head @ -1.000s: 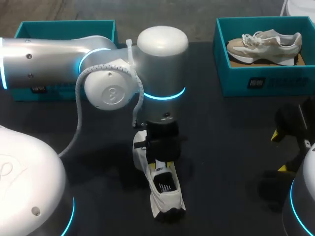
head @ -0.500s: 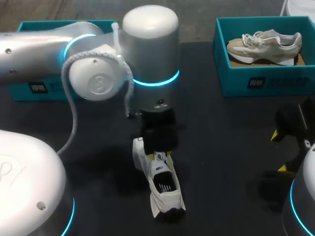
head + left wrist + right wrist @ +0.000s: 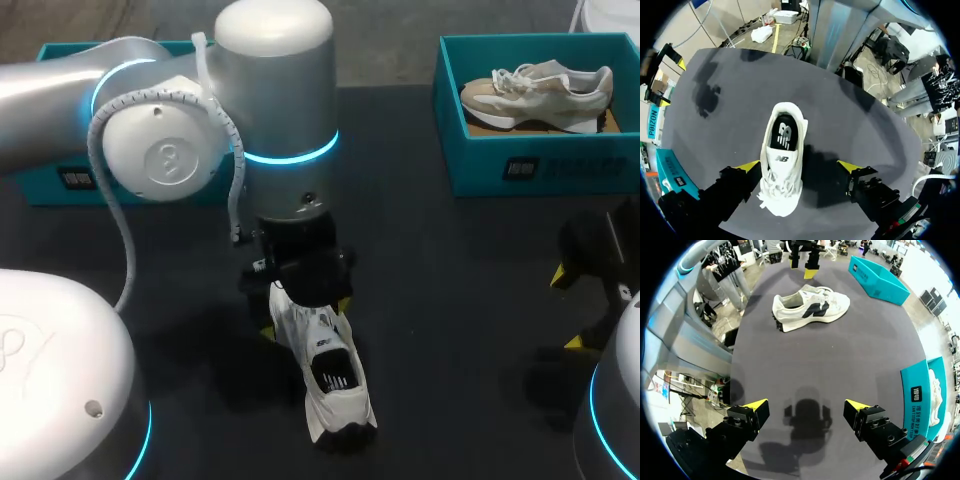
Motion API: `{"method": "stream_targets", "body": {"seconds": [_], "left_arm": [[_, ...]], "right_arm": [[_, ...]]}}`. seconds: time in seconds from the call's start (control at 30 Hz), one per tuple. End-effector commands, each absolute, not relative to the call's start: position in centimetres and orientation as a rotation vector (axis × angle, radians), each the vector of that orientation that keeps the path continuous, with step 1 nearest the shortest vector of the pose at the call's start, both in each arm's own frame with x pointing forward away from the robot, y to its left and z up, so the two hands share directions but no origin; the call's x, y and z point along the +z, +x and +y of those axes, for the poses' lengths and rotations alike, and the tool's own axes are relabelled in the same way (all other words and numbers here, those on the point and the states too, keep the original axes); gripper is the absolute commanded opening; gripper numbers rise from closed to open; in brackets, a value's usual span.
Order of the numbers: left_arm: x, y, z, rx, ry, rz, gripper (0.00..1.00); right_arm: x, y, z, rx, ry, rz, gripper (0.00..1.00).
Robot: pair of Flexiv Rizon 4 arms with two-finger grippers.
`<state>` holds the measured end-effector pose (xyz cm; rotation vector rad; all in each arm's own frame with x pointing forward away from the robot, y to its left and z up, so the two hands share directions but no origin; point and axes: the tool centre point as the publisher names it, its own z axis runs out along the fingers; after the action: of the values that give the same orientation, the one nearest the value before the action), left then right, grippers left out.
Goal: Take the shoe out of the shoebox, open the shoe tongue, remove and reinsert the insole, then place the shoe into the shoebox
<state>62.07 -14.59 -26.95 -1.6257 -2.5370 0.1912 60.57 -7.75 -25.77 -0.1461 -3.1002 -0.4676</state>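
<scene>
1. White shoe point(image 3: 327, 375), head view: you'll find it standing on its sole on the table point(image 3: 450, 300), near the middle of the near edge, with its heel toward that edge. Your left arm comes in from the left edge. Its left gripper point(image 3: 305, 318) hangs over the shoe's toe end and hides it, with a yellow tip showing on either side. Your right gripper point(image 3: 567, 308) sits near the right edge, well apart from the shoe, with its fingers spread. The far-left shoebox point(image 3: 35, 185) is partly hidden behind the left arm. The far-right shoebox point(image 3: 580, 165) holds a beige shoe point(image 3: 540, 85).

2. Left wrist view: the fingers are spread wide, with the laced front of the shoe between them and the heel pointing ahead.
   - One fingertip point(image 3: 747, 166) is just beside the laces, and you cannot tell whether it touches them.
   - The other fingertip stands clear, with bare table between it and the shoe, so nothing is pinched.
   - The black insole point(image 3: 784, 134) shows in the shoe's opening.

3. Right wrist view: these fingers are spread too, with only table under them. The white shoe lies well ahead, seen side-on, with the left gripper above its far side. The far-right shoebox sits beside your right gripper.
</scene>
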Motion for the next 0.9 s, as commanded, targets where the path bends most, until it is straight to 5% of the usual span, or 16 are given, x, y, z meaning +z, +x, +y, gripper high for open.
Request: {"method": "stream_targets", "body": {"seconds": [0.03,0.9], "left_arm": [[-27.1,62.2,-14.8,0.184,-1.627,-2.533,1.0],[-27.0,59.8,-14.5,0.256,-1.261,-2.688,1.0]], "right_arm": [[-25.8,60.4,-7.8,-0.465,-0.148,-3.102,1.0],[-25.8,60.4,-7.8,-0.465,-0.148,-3.102,1.0]]}}
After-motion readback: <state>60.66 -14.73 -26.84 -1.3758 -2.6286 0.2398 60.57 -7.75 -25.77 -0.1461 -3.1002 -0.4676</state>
